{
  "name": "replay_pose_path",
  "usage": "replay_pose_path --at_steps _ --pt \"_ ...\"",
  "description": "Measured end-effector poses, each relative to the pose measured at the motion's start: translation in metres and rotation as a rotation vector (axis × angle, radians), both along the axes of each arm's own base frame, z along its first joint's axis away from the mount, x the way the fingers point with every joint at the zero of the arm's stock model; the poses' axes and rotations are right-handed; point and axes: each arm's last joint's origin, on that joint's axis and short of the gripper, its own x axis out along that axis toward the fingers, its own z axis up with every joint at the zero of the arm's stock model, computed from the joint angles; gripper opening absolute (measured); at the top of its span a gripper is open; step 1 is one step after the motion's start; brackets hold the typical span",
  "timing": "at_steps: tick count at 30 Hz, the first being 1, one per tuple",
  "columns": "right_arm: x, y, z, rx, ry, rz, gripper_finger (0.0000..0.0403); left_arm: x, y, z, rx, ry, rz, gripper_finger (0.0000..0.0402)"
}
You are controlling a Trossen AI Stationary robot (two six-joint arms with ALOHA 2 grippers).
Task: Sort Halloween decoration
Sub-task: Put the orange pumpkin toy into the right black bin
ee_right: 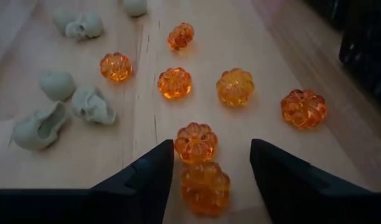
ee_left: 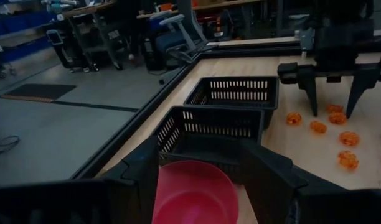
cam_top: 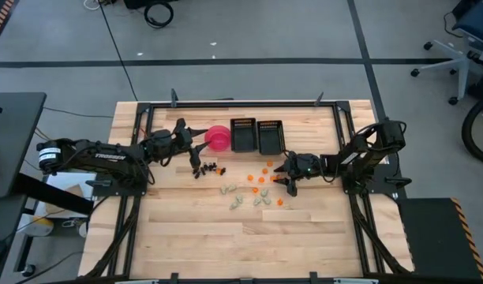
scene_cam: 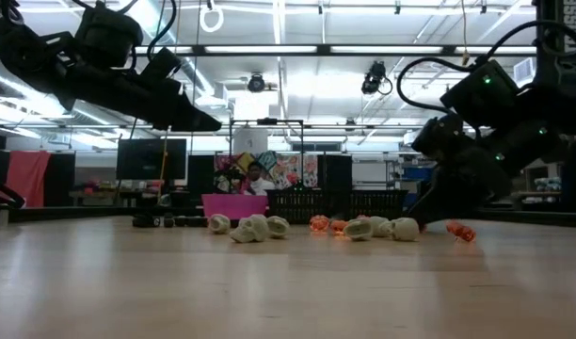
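High view reduced the trinkets to specks on the table [cam_top: 186, 229]. Right wrist view most clearly showed ribbed translucent orange pumpkins [ee_right: 175, 83] and pale skulls [ee_right: 91, 104], two pumpkins between the right pincer's [ee_right: 209, 168] spread fingers, ungripped. The left pincer [ee_left: 200, 171] stood wide above the pink bowl [ee_left: 193, 193], its rim cut off.

Only one word can be read: the white word "TROSSEN" runs along the side of the left arm [cam_top: 107, 155] in the high view, and part of it shows on the right arm in the low view. In the low view the colourful poster [scene_cam: 269, 171] behind the table shows no legible words, and nothing else carries a readable label or number.
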Motion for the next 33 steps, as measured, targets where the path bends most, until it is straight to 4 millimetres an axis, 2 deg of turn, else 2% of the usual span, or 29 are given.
replay_pose_path --at_steps 8,14,21,28,33 --pt "-0.002 0.002 0.002 0.047 0.029 -0.027 0.0211 0.000 0.000 0.000 0.027 0.013 -0.005 0.0189" --pt "-0.004 0.004 0.007 -0.046 0.046 0.007 0.0211 0.000 0.000 0.002 0.096 0.018 -0.013 0.0189" --pt "0.005 0.003 0.011 -0.154 0.082 0.096 0.0211 -0.002 0.008 0.007 0.133 -0.017 0.028 0.0189" --pt "0.005 0.003 0.011 -0.190 0.096 0.125 0.0211 -0.002 0.010 0.007 0.133 -0.016 0.039 0.0189" --pt "0.004 0.004 0.010 -0.153 0.102 0.120 0.0210 -0.002 0.010 0.007 0.122 -0.021 0.040 0.0189"
